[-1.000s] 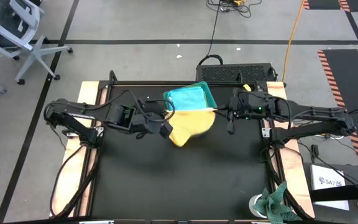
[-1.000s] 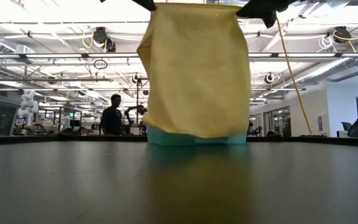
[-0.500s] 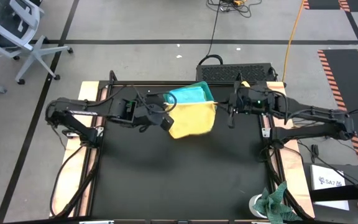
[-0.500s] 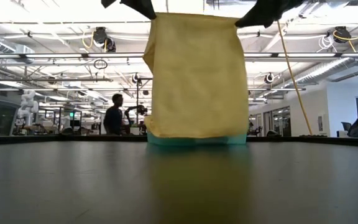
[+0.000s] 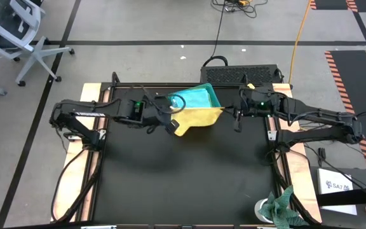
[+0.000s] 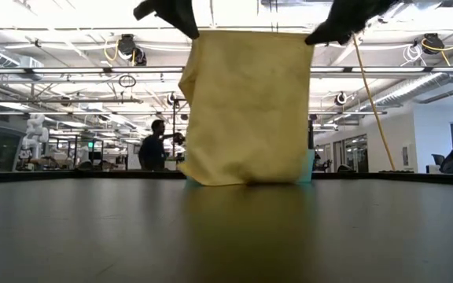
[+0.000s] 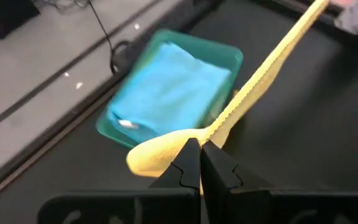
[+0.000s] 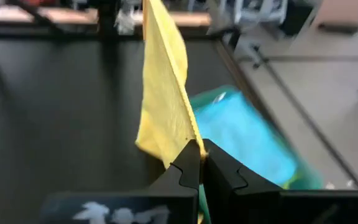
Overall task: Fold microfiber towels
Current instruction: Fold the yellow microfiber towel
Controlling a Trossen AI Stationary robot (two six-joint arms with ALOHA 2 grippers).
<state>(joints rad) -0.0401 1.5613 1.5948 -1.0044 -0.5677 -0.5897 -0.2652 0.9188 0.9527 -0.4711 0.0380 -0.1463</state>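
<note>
High view: yellow towel strung between the two arms at upper centre of the frame, just below the teal tray. Left gripper pinching one top corner, right gripper pinching the other. Dark worktop bare below.

Low view: yellow towel hanging as a flat sheet at centre, top edge taut between the grippers at the upper edge, lower hem at or just above the worktop; contact impossible to tell. No crease in it yet.

Left wrist view: fingers pressed together on the towel's corner, blue towel lying folded in the tray at centre left.

Right wrist view: fingers pressed together on the opposite corner, cloth running away edge-on.

Judgement: one blue towel seemingly finished and stored; the yellow one merely spread, with laying down, folding and placing in the tray all left.
</note>
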